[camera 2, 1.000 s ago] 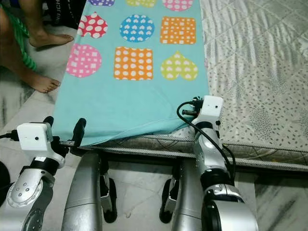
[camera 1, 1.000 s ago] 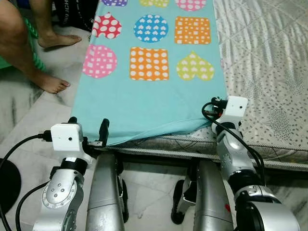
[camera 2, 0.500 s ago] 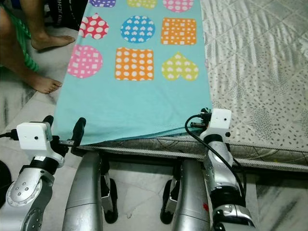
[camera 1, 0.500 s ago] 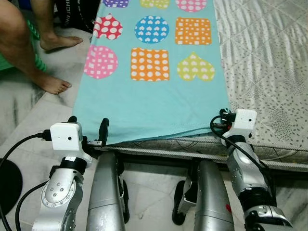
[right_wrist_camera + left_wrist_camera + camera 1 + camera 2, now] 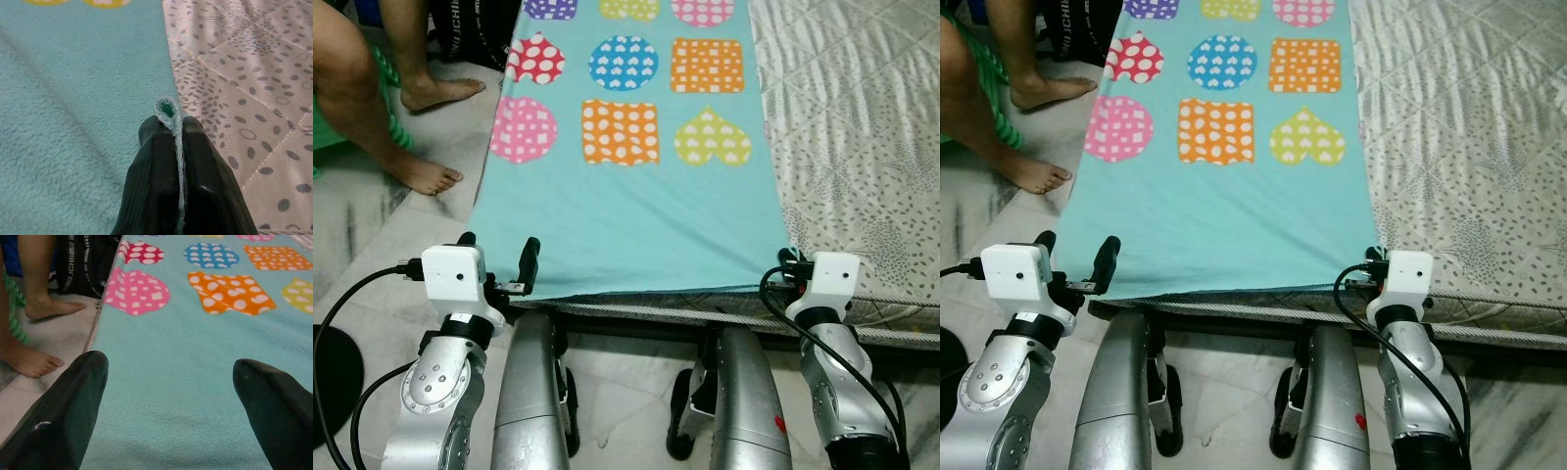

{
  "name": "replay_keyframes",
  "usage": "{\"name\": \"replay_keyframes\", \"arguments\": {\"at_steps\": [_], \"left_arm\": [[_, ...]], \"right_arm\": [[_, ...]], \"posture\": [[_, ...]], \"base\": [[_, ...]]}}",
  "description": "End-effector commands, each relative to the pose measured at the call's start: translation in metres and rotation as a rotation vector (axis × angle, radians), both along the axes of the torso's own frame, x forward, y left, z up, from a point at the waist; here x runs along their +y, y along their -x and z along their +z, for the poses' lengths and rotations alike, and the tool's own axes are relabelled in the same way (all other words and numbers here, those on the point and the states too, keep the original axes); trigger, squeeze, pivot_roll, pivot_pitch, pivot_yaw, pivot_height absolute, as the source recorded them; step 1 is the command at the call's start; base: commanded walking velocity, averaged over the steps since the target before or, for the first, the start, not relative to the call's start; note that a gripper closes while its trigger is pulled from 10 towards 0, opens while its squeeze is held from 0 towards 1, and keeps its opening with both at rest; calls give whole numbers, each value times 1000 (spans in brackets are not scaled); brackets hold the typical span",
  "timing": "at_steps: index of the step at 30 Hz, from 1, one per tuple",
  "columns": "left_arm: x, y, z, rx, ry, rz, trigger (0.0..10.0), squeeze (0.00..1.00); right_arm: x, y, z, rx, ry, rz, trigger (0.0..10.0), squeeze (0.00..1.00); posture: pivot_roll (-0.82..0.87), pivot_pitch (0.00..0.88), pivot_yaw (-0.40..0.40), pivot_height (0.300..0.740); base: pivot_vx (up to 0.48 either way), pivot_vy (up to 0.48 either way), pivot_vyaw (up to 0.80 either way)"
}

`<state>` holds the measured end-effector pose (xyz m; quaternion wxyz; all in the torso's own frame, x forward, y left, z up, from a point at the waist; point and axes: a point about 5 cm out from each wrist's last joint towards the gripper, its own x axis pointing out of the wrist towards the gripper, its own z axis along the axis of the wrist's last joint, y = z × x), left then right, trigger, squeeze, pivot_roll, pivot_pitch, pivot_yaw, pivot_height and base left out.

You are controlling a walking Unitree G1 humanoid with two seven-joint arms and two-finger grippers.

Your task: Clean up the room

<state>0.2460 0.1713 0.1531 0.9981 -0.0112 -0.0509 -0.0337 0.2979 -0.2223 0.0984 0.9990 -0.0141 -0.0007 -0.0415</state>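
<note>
A teal blanket [image 5: 626, 215] printed with coloured circles, squares and hearts lies spread flat on the bed. Its near edge runs along the mattress edge. My right gripper [image 5: 170, 128] is shut on the blanket's near right corner, and a small fold of teal hem sticks out between the fingertips. In the head view that wrist [image 5: 830, 276] sits at the bed's near edge. My left gripper [image 5: 171, 367] stands open at the near left corner, one finger [image 5: 78, 382] by the blanket's side edge and the other over the cloth.
A grey patterned mattress cover [image 5: 862, 127] lies bare to the right of the blanket. A person's bare feet [image 5: 429, 176] stand on the marble floor at the left, by a black bag [image 5: 470, 29]. A black round base [image 5: 333, 382] sits at the near left.
My right gripper has drawn the blanket's corner rightward and back to the bed's near edge, straightening the slanted hem. The left gripper has stayed in place, open.
</note>
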Motion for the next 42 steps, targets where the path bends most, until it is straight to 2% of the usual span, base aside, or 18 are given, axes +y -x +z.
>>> {"name": "replay_keyframes", "arguments": {"at_steps": [1,2,3,4,7,8,9,16,27,31,36,42], "left_arm": [[1,2,-7,26,-3,-2,10000,0],[1,2,-7,26,-3,-3,10000,0],[0,1,-7,26,-2,-4,10000,0],[0,1,-7,26,-2,-4,10000,0],[0,1,-7,24,-1,-6,10000,0],[-1,0,-8,23,0,-6,10000,0],[0,0,-8,23,0,-6,10000,0],[-1,-1,-8,17,3,-7,10000,0],[-4,-4,-9,9,11,-14,10000,0],[-5,-5,-10,9,14,-18,10000,0],[-6,-6,-10,7,15,-20,10000,0],[-5,-7,-10,3,15,-14,10000,0]], "right_arm": [[-5,9,-8,47,6,-23,941,0],[-5,9,-8,50,6,-24,3412,0],[-5,9,-9,54,7,-24,4667,0],[-4,10,-9,57,10,-23,10000,0],[-3,12,-11,78,21,-17,10000,0],[-3,13,-12,84,22,-11,10000,67],[-2,14,-12,87,25,-8,10000,1000],[-4,20,-15,108,41,1,10000,1000],[-19,41,-24,173,82,1,10000,1000],[-15,45,-25,184,71,22,10000,1000],[-11,42,-19,170,72,58,10000,1000],[-7,27,5,91,35,58,10000,1000]], "posture": [[195,327,27,549],[195,323,25,549],[195,323,25,549],[193,319,24,549],[192,316,22,549],[191,311,19,549],[191,311,19,549],[181,302,10,549],[156,298,5,549],[152,298,5,549],[148,298,5,549],[141,298,4,549]], "base": [[0,0,0],[0,0,0],[0,0,0],[0,0,0],[0,0,0],[0,0,0],[0,0,0],[0,0,0],[0,0,0],[0,0,0],[0,0,0],[0,0,0]]}}
